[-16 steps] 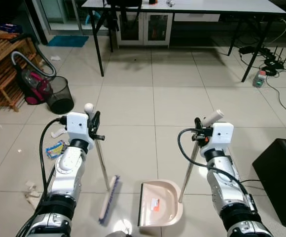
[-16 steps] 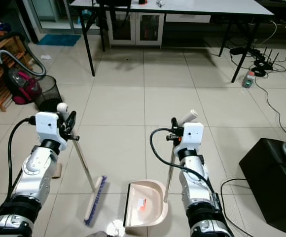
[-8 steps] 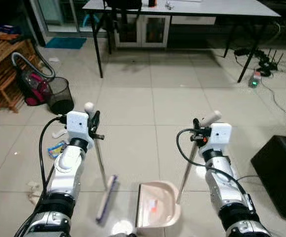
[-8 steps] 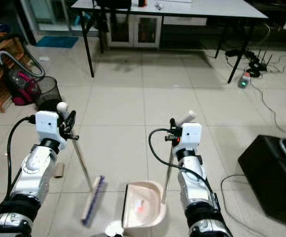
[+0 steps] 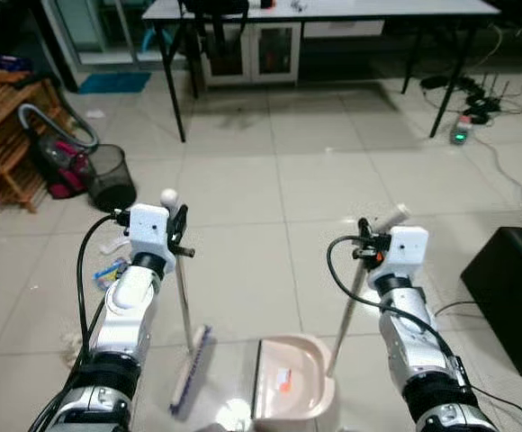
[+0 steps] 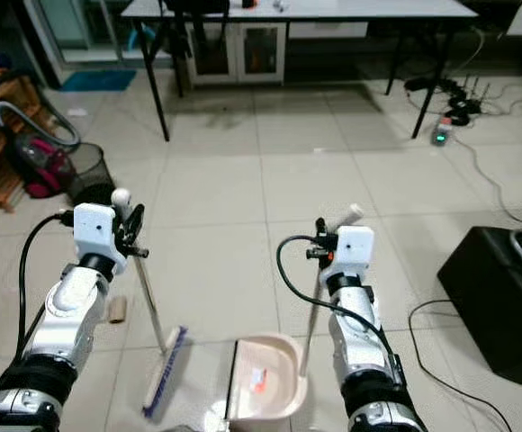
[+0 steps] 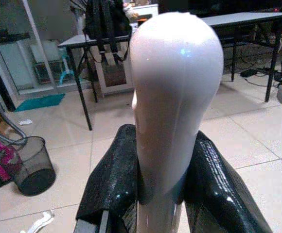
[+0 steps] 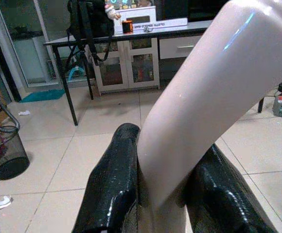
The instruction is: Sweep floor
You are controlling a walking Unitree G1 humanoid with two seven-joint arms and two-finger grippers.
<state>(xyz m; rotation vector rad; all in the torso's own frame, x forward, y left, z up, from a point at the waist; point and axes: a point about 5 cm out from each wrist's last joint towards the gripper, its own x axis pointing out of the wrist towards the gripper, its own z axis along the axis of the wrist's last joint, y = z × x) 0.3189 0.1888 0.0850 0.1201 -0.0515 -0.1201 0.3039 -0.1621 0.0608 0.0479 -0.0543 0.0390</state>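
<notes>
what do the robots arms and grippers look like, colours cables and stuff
Both arms are silver metal with rounded segments and black bands near the elbows. Each wrist carries a white boxy housing, and a black cable loops from it back along the forearm. The left gripper and right gripper each have two long, glossy black fingers with rounded, slightly tapered outer faces. I can make out no markings or labels.

A broom [image 5: 187,333] stands nearly upright on the pale tiled floor [image 5: 270,207]. Its thin metal pole ends in a rounded white knob, and its long narrow head with purple-blue bristles rests on the tiles. Just beside it, a beige dustpan [image 5: 290,391] lies flat on the floor, mouth facing the broom head, with a small orange-and-white label inside. Its metal pole leans upward to a cream, angled handle grip.
</notes>
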